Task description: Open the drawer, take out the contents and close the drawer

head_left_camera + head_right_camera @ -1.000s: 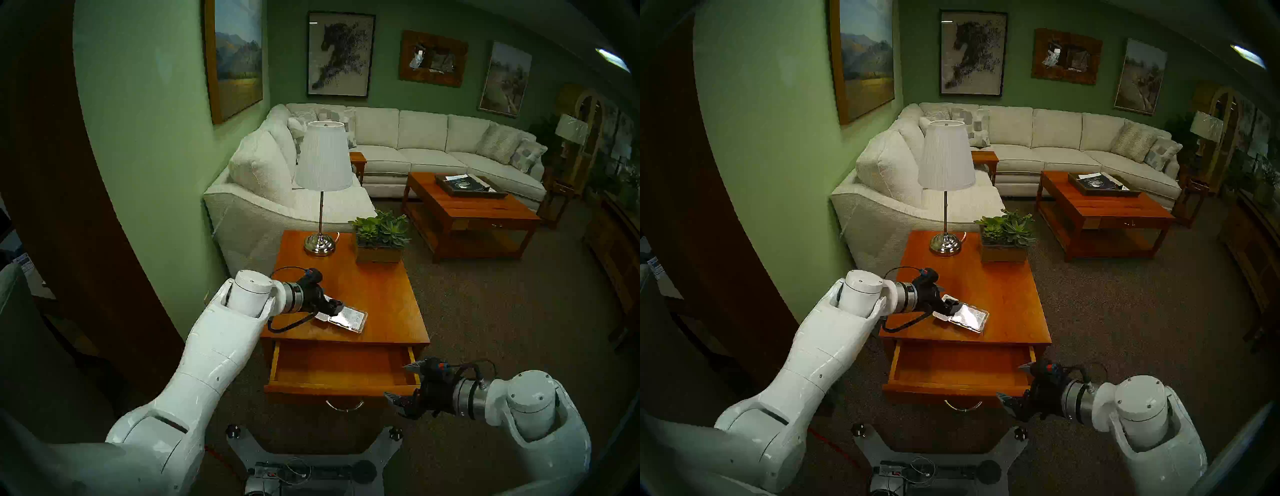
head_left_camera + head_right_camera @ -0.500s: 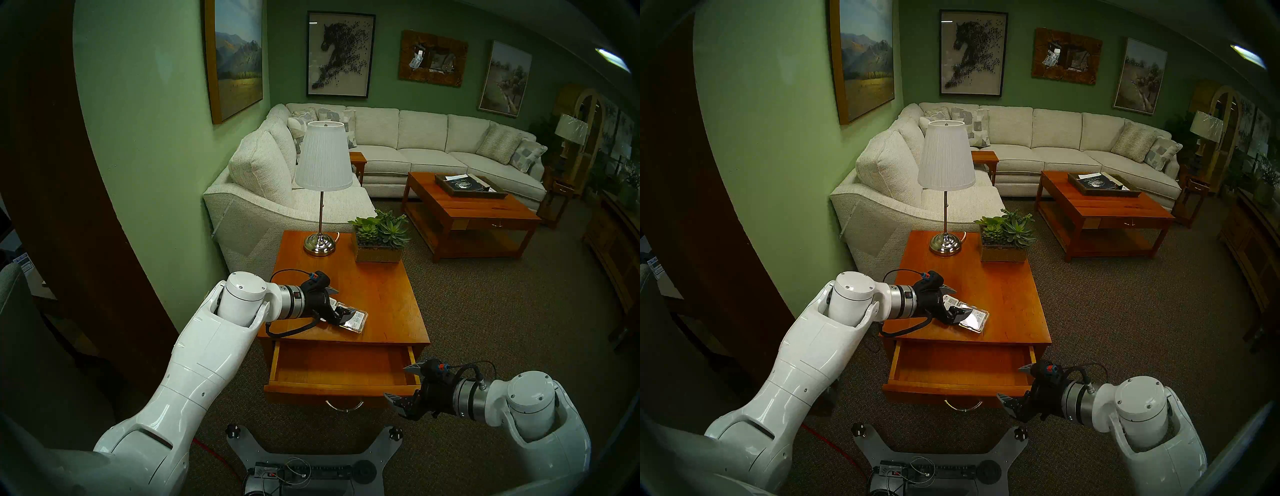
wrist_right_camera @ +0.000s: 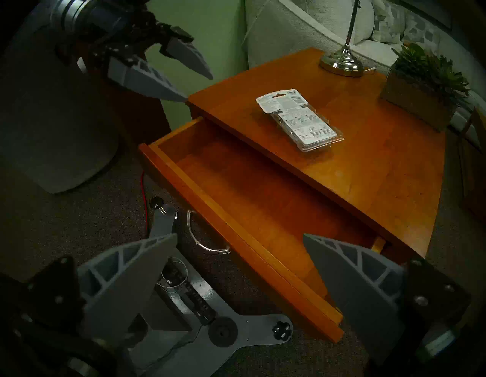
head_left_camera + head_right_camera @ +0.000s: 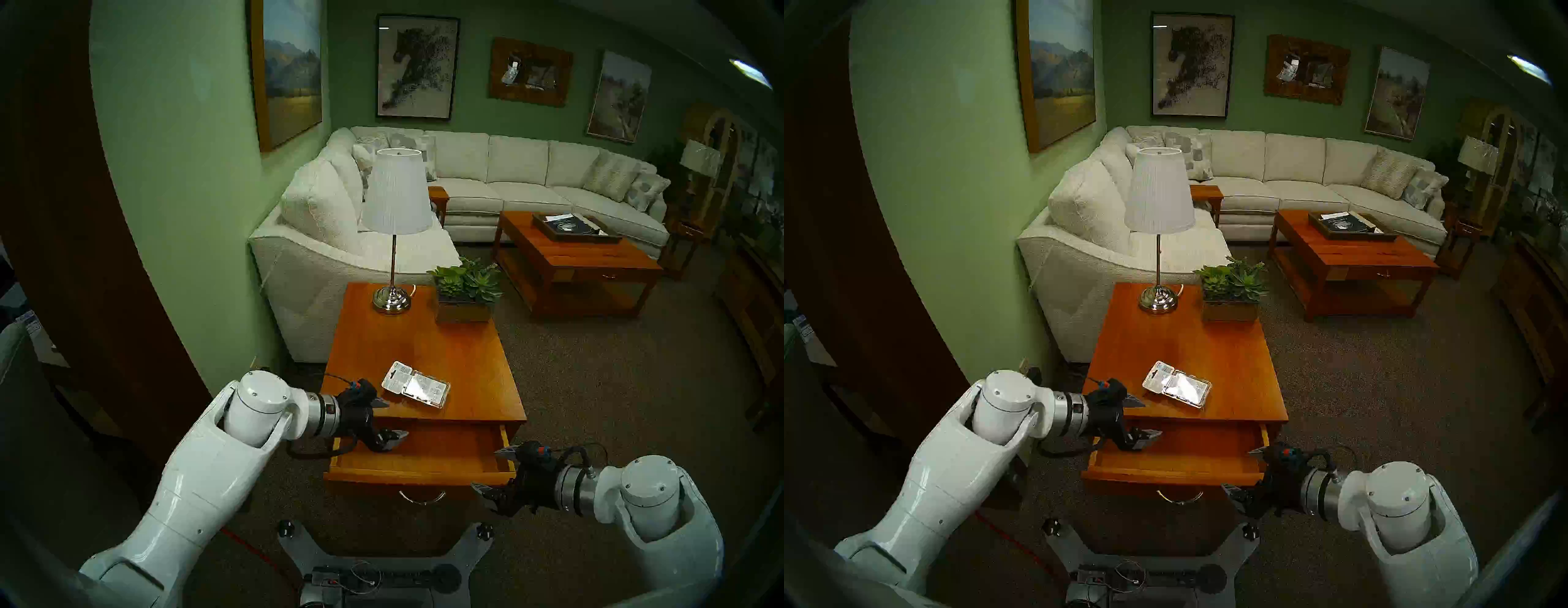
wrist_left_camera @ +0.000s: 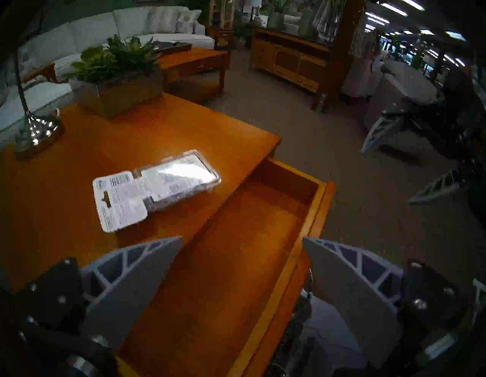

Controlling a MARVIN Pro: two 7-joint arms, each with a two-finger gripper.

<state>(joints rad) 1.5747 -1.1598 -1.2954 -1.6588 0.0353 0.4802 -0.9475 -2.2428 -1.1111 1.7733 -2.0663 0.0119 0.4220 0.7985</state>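
Observation:
The orange-brown wooden drawer (image 4: 420, 456) of the side table is pulled out and its inside is bare; its silver pull (image 4: 422, 496) faces me. The clear blister pack (image 4: 415, 384) lies flat on the tabletop (image 4: 466, 352) behind the drawer, held by nothing. It also shows in the left wrist view (image 5: 155, 188) and the right wrist view (image 3: 299, 119). My left gripper (image 4: 396, 418) is open and empty over the drawer's left end (image 5: 236, 250). My right gripper (image 4: 483, 467) is open and empty at the drawer's right front corner (image 3: 334, 323).
A lamp (image 4: 392, 297) and a potted plant (image 4: 464, 293) stand at the back of the tabletop. A white sofa (image 4: 322, 237) is behind the table, a coffee table (image 4: 577, 263) at the right. My base (image 4: 382, 552) is on the carpet below the drawer.
My left gripper stayed open, left the blister pack on the tabletop, and drew back toward me and down to the drawer's left end. The right arm has not moved.

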